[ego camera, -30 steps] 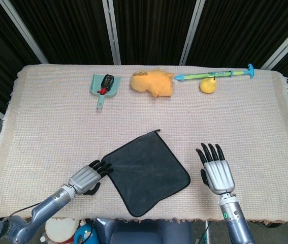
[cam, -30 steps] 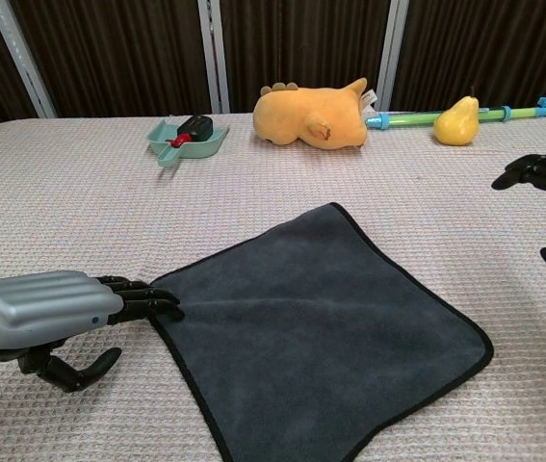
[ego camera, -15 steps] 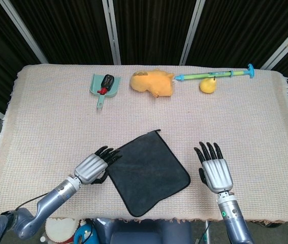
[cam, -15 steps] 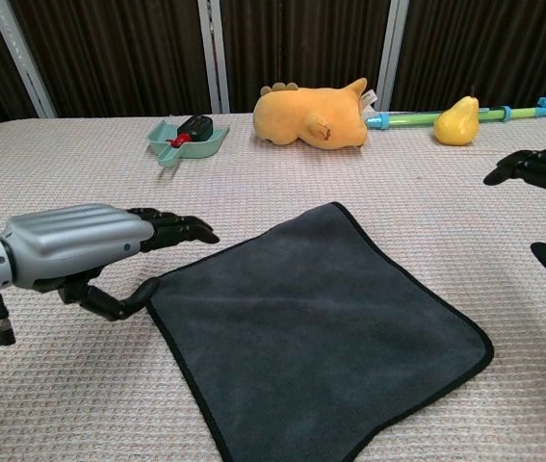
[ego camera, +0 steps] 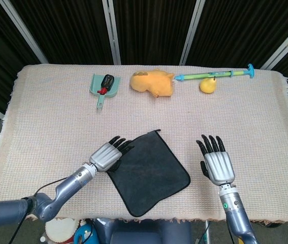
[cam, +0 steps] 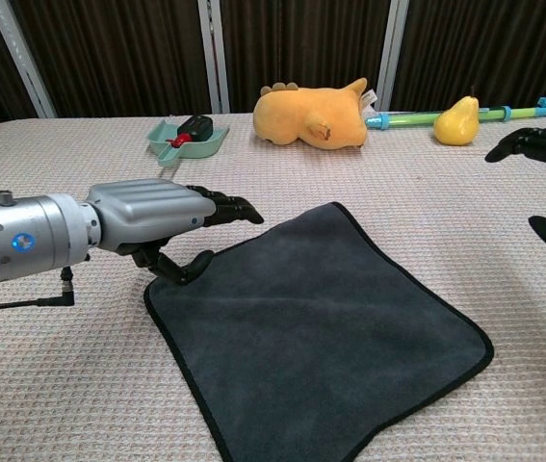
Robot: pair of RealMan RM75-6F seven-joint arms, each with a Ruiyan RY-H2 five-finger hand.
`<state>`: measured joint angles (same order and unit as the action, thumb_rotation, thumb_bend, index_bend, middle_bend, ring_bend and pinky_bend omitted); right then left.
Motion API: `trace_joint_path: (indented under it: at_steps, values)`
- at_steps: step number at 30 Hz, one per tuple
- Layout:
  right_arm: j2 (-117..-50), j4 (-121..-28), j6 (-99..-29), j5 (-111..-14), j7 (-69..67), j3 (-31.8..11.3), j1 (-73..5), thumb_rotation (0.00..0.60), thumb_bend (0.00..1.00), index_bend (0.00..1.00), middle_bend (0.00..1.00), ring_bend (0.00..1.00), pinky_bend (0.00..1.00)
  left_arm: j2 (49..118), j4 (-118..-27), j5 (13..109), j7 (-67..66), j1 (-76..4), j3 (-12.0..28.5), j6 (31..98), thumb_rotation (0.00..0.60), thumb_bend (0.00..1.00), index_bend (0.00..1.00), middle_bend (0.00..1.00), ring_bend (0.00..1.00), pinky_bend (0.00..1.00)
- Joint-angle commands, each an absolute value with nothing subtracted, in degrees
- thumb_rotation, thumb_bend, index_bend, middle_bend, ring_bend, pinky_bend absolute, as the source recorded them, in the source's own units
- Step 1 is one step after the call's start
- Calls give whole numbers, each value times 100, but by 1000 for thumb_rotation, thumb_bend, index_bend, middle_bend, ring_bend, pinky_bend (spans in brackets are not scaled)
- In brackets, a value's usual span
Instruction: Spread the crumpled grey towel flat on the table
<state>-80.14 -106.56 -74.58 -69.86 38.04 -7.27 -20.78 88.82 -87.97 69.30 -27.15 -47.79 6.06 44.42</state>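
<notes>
Near the desk's front edge, the grey towel lies nearly flat. Above its far-left corner hovers the left hand, released, holding nothing; the right hand, also released, waits beside. Pressing outward should smooth remaining ripples. At the far edge, a teal dustpan holds a small brush.

- The towel was matt grey soft cloth with a black stitched hem.
- The table cover looked coarse, woven and beige.
- The left hand had a smooth silver shell and black fingers.
- The pear looked glossy.
- The stuffed toy was plush.
</notes>
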Motion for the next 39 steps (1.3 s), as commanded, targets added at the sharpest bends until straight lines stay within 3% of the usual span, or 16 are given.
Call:
trace_joint_path:
  at_steps: [1,12,39]
  values:
    - [-7952,-10584,-7388,-6910,3708,-802,-2127,600,545,141,77,0,36,9107,-8550,6639,-2959,-5010,736,4263,600,660,6,4,0,51]
    - [-7745,-10212,-7049,-6618,3193,-1017,-2296,600,545,141,77,0,36,9830,-7907,5921,-3401,-5707,990,3913,600,670,7,3,0,51]
    - [-7524,-10002,-6944,-6703,2583,-969,-2376,600,546,145,77,0,36,10759,-6573,4469,-4394,-6814,887,3776,600,674,6,9,0,51]
